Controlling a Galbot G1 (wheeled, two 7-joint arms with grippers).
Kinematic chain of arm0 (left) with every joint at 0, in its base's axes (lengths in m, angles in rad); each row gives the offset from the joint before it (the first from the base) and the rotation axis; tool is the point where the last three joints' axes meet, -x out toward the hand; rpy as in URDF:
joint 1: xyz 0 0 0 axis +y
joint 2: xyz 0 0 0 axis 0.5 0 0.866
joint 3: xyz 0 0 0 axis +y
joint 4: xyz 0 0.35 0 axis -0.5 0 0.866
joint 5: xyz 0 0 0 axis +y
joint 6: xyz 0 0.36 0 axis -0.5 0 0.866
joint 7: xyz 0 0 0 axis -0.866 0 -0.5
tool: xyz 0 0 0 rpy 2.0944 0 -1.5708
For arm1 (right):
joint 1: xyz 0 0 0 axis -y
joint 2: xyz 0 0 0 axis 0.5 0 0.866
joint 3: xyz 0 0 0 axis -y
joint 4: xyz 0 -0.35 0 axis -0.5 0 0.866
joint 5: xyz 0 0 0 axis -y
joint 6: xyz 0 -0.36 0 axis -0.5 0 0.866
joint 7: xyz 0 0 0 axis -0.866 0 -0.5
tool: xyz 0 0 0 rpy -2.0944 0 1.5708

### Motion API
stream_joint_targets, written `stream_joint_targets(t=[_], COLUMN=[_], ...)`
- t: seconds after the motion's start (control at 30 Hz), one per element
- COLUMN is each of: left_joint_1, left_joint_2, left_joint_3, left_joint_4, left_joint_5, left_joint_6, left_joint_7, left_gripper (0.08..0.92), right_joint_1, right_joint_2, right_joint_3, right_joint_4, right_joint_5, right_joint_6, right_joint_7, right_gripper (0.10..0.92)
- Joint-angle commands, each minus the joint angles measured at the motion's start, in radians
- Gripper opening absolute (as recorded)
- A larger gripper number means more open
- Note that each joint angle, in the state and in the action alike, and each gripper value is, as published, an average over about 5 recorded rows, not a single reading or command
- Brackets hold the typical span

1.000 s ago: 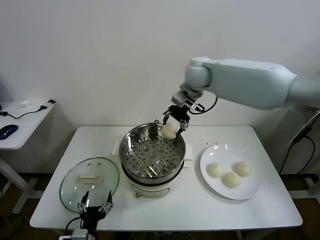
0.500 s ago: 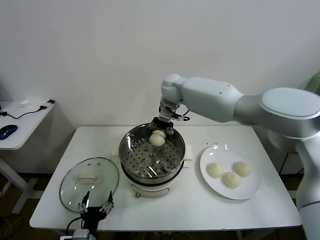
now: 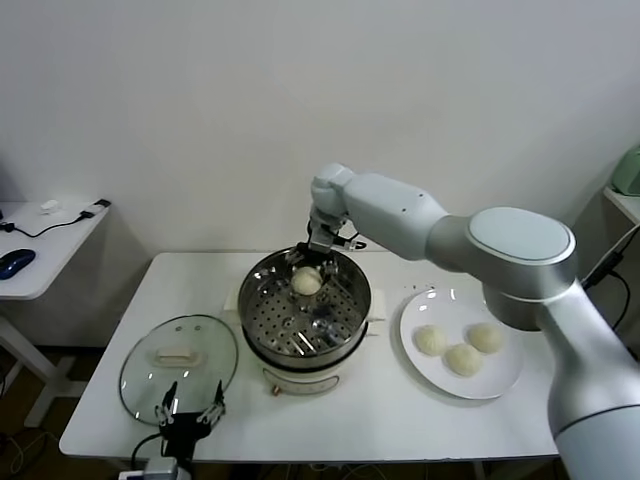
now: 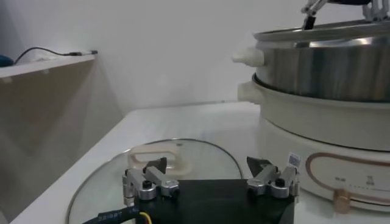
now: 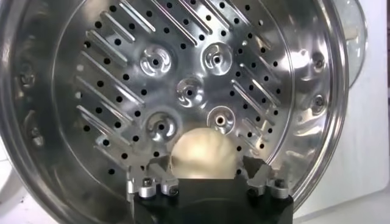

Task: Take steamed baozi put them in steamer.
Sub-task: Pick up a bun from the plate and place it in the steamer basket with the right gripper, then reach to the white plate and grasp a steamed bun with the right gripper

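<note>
White right hand (image 3: 307,262) over steamer (image 3: 305,308), seemingly releasing baozi (image 3: 306,283)

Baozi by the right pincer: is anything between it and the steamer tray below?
Nothing visible. The right pincer has released the baozi onto the bare perforated tray of the steamer. The glass lid lies aside on the table.

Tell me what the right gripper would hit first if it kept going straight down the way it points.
Probably the steamer's perforated tray; the right gripper points into the steamer, open around a baozi resting on the tray.
</note>
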Motion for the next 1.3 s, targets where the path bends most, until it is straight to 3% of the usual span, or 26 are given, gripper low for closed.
stream_joint_targets(t=[0.03, 0.2, 0.3, 0.47, 0.73, 0.93, 1.3], left_joint_1=[0.004, 0.008, 0.01, 0.009, 0.009, 0.012, 0.023], left_joint_2=[0.001, -0.002, -0.002, 0.002, 0.004, -0.004, -0.027], left_joint_3=[0.002, 0.007, 0.007, 0.008, 0.008, 0.006, 0.003], left_joint_4=[-0.009, -0.017, -0.02, -0.018, -0.015, -0.016, -0.016], left_joint_5=[0.0, 0.001, 0.0, 0.0, 0.008, 0.014, 0.021], left_joint_6=[0.001, 0.001, 0.002, 0.001, -0.005, -0.006, -0.006], left_joint_7=[0.001, 0.001, 0.001, 0.001, 0.004, 0.004, 0.004], left_gripper=[0.823, 0.823, 0.823, 0.823, 0.823, 0.823, 0.823], right_joint_1=[0.151, 0.35, 0.461, 0.607, 0.547, 0.346, 0.017], right_joint_2=[-0.061, -0.22, -0.366, -0.608, -0.833, -0.858, -0.767], right_joint_3=[-0.072, -0.266, -0.408, -0.596, -0.744, -0.608, -0.352], right_joint_4=[0.107, 0.316, 0.464, 0.63, 0.864, 0.86, 0.633], right_joint_5=[0.224, 0.544, 0.675, 0.671, 0.714, 0.714, 0.584], right_joint_6=[-0.005, -0.161, -0.341, -0.655, -0.987, -1.095, -1.122], right_joint_7=[-0.075, -0.104, -0.084, 0.015, 0.181, 0.242, 0.26], right_gripper=[0.822, 0.823, 0.823, 0.823, 0.823, 0.823, 0.823])
